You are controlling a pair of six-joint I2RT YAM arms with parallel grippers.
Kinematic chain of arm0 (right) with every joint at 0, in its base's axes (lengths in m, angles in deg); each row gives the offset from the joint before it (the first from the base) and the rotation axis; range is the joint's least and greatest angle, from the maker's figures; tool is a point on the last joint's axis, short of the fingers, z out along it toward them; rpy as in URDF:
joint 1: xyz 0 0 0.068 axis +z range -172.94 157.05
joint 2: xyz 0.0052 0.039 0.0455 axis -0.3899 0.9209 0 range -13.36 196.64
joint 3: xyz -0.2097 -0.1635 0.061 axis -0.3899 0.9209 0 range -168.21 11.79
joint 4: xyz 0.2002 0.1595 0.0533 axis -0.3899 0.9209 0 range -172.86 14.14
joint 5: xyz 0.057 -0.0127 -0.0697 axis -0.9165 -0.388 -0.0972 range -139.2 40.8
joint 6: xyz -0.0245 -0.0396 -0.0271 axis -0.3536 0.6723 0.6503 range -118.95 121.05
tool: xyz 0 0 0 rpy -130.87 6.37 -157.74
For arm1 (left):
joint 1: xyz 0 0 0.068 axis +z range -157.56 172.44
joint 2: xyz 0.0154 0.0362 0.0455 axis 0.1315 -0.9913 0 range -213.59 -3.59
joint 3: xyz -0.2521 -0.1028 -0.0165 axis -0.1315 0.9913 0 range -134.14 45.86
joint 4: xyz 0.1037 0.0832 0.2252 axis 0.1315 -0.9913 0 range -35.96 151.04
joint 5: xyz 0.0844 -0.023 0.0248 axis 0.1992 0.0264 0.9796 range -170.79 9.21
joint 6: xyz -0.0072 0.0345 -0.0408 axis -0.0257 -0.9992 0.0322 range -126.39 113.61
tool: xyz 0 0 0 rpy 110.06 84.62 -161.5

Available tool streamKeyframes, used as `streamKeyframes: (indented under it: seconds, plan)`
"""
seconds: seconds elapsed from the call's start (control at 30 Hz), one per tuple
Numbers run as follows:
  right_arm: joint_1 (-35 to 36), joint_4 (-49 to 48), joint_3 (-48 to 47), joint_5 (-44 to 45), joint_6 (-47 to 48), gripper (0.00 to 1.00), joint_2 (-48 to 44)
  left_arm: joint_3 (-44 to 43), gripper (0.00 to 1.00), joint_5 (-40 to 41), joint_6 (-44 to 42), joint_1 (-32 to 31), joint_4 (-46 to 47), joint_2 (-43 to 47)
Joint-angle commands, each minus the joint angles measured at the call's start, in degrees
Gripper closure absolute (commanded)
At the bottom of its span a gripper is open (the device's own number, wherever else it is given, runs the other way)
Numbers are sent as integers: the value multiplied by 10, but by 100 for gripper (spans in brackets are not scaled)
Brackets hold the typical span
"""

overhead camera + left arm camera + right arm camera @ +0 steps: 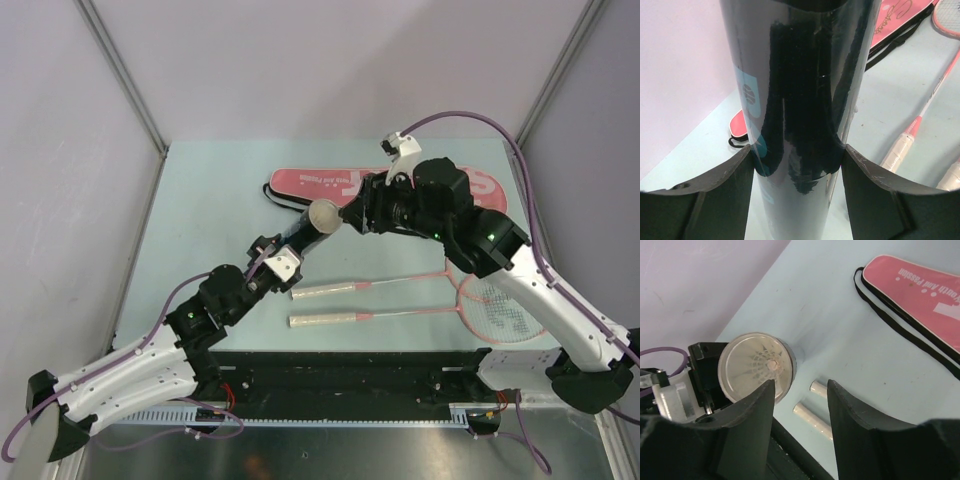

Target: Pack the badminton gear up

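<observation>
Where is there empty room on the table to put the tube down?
Bare table lies at the far left, between its left edge and the bag. The middle and right are crowded with the bag and rackets.

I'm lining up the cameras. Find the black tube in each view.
Top external: tube at centre, slanting up from lower left.
Left wrist: fills the middle, gripped by the left gripper.
Right wrist: lower left, its clear-capped end facing the camera.
Shared landmark: the pink bag, in all three.
</observation>
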Motion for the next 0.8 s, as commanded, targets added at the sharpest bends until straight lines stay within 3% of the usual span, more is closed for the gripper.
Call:
streamKeyframes:
  seconds: [0.0, 0.17, 0.3, 0.5, 0.77]
  plan:
    - [-2, 2, -40, 15, 12, 48, -30, -32, 100, 5, -5, -3, 45, 9]
    - [0, 2, -41, 15, 8, 48, -11, -32, 100, 4, -6, -3, 44, 11]
    - [6, -45, 38, -6, -26, 51, 27, -32, 100, -6, -5, -3, 45, 17]
    - [31, -96, 70, 1, -41, 51, 31, -28, 100, -18, -3, -3, 47, 22]
    - [-58, -101, 41, -56, -43, 44, -54, -28, 100, -13, -5, -3, 47, 18]
